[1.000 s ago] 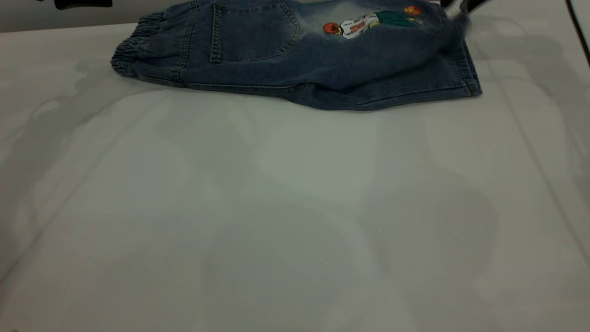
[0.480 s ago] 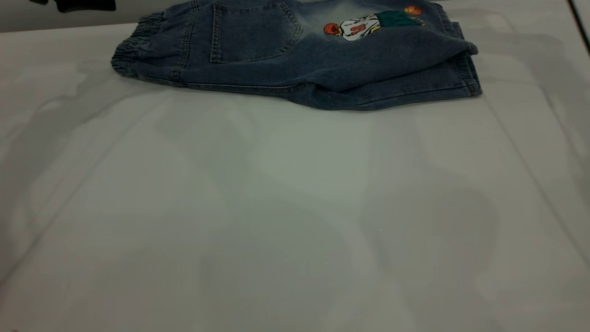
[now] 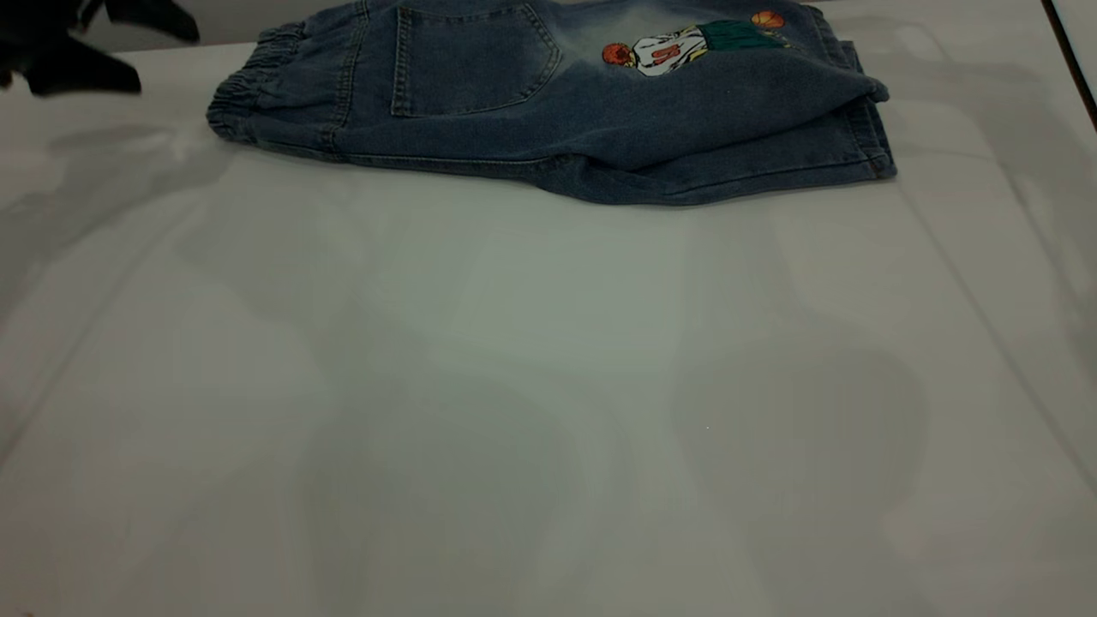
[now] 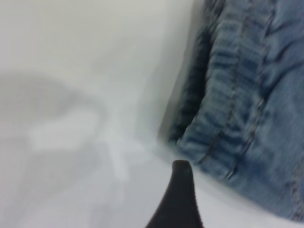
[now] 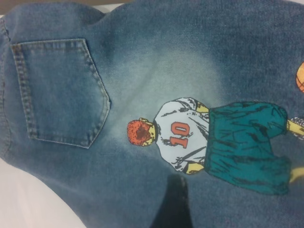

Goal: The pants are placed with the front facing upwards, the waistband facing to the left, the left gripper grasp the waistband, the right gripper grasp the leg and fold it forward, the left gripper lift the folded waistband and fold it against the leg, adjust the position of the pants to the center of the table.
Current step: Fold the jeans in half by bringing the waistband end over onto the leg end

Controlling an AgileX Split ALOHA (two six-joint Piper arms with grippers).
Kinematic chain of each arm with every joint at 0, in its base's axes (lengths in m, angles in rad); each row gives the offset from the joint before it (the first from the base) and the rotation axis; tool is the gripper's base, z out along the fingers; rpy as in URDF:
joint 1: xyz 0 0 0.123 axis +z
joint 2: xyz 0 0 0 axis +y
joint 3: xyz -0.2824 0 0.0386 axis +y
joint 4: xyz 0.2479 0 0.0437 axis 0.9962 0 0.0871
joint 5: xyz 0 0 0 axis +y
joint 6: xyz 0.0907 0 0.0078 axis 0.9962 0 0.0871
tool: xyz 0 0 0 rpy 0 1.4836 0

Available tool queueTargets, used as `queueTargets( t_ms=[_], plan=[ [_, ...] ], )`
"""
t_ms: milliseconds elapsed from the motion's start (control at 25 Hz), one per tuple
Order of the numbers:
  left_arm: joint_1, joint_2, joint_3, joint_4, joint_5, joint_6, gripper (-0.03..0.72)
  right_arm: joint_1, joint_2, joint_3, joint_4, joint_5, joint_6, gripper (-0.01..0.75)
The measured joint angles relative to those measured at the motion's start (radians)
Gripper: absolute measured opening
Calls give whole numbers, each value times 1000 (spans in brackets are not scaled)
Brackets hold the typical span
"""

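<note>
The pants (image 3: 548, 103) lie folded lengthwise at the far side of the table (image 3: 548, 386), back pocket (image 3: 471, 60) and basketball-player patch (image 3: 677, 47) facing up. The waistband (image 3: 248, 94) points left and the leg hems (image 3: 866, 137) are stacked at the right. My left gripper (image 3: 94, 43) hovers open just left of the waistband (image 4: 223, 109); only one of its fingers (image 4: 180, 194) shows in the left wrist view, above bare table beside the ruched edge. My right gripper (image 5: 214, 192) is out of the exterior view; it hangs open over the patch (image 5: 199, 142), one finger (image 5: 173, 204) showing, holding nothing.
A dark edge (image 3: 1071, 68) runs along the table's far right. The wide white tabletop spreads in front of the pants toward the near side.
My right gripper has let go of the leg hem and lifted out of the exterior view; the top leg now rests on the lower one. My left gripper has come down toward the waistband.
</note>
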Motion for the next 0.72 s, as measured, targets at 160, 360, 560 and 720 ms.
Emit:
queueTargets(
  t_ms=[160, 360, 560, 720],
  plan=[
    [0, 58, -5, -6, 5, 7, 581, 0, 0, 0, 0, 0, -2, 557],
    [-1, 101, -52, -31, 32, 7, 581, 0, 0, 0, 0, 0, -4, 557],
    [-1, 122, -94, -108, -7, 7, 581, 0, 0, 0, 0, 0, -18, 546],
    [-1, 157, -124, -119, 13, 2, 581, 0, 0, 0, 0, 0, -18, 528]
  ],
)
